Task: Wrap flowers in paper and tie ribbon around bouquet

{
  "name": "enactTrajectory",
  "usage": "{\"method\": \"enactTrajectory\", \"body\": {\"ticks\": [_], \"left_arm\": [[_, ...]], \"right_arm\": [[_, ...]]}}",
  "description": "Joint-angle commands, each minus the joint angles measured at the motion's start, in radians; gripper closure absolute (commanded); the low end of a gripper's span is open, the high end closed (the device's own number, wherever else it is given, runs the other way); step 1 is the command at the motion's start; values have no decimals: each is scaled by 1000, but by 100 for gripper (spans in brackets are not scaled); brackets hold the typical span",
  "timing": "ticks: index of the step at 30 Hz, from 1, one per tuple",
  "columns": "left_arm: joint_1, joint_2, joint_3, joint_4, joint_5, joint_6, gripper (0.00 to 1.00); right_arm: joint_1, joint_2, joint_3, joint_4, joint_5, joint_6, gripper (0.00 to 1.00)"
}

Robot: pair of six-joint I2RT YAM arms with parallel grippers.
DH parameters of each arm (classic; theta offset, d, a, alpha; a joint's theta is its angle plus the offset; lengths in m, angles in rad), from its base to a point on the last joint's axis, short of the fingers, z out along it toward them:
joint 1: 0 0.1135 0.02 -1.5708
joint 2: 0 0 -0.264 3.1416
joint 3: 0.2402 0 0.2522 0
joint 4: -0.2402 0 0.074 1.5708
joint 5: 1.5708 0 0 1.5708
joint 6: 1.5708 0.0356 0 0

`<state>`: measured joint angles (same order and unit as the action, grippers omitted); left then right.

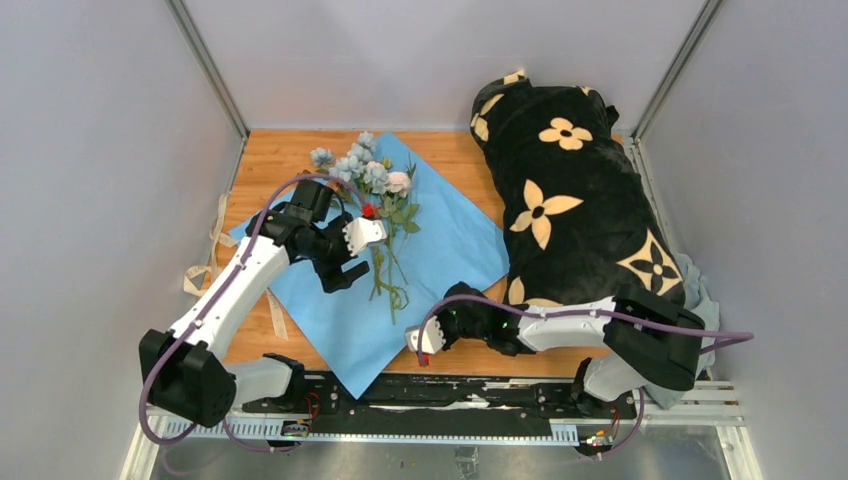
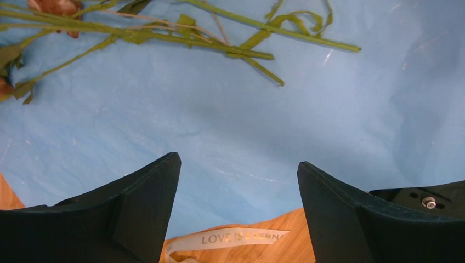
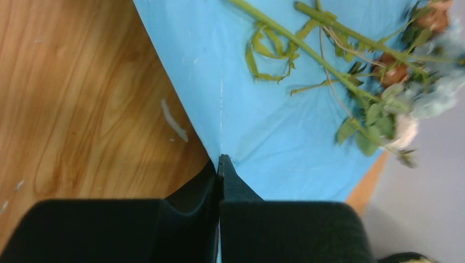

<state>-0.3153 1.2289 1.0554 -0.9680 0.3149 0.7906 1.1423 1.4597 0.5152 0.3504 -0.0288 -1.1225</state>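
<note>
Pinching the paper (image 3: 263, 120) at its edge with right fingers (image 3: 237, 189), left fingers (image 2: 148, 186) wide above it, ribbon (image 2: 230, 239) printed "LOVE IS"

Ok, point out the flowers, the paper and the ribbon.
flowers (image 1: 375, 176): top external view, on the pale blue blooms.
paper (image 1: 450, 235): top external view, on the bare light blue sheet right of the stems.
ribbon (image 2: 230, 238): left wrist view, on its printed lettering.

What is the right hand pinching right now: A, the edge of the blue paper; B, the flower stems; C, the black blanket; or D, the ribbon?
A: the right hand is closed on the edge of the paper, while the flowers lie apart from it on the sheet.
</note>
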Motion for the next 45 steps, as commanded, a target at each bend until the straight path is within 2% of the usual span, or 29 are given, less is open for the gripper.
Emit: {"method": "enactTrajectory", "body": {"ticks": [1,5,9,13,23,26,30,33,38,41,42,43,44,45], "left_arm": [[5,-47,39,-102,112,104,14],[-13,-66,17,-150,193,154,12],[-92,-94,-14,-152,148,136,7],[-102,-168,-23,-178,172,131,0],[-117,-252,54,-312,236,136,0],[-140,-258,1,-312,252,159,0],[-256,-263,-124,-307,260,194,0],[-322,-279,-183,-218,169,152,0],[-335,-253,-241,-70,64,113,0],[-335,-253,-274,69,-42,33,0],[-335,-249,-274,101,-63,8,3],[-335,-246,-264,109,-85,-6,12],[-335,-244,-249,111,-92,-20,25],[-335,-245,-233,115,-98,-39,43]], "right_arm": [[-92,-33,66,-110,-203,273,100],[-155,-21,105,-141,-265,456,100],[-229,-8,148,-181,-340,634,100],[-276,13,169,-207,-377,750,100],[-352,80,196,-225,-439,885,100],[-361,99,209,-225,-458,902,100],[-377,114,223,-233,-463,925,100],[-385,124,223,-232,-470,936,100],[-387,138,230,-231,-475,954,100],[-386,134,227,-231,-475,952,100],[-387,131,225,-233,-475,948,100],[-386,126,223,-241,-472,942,100],[-387,124,221,-249,-468,936,100],[-386,120,220,-257,-467,931,100]]}}
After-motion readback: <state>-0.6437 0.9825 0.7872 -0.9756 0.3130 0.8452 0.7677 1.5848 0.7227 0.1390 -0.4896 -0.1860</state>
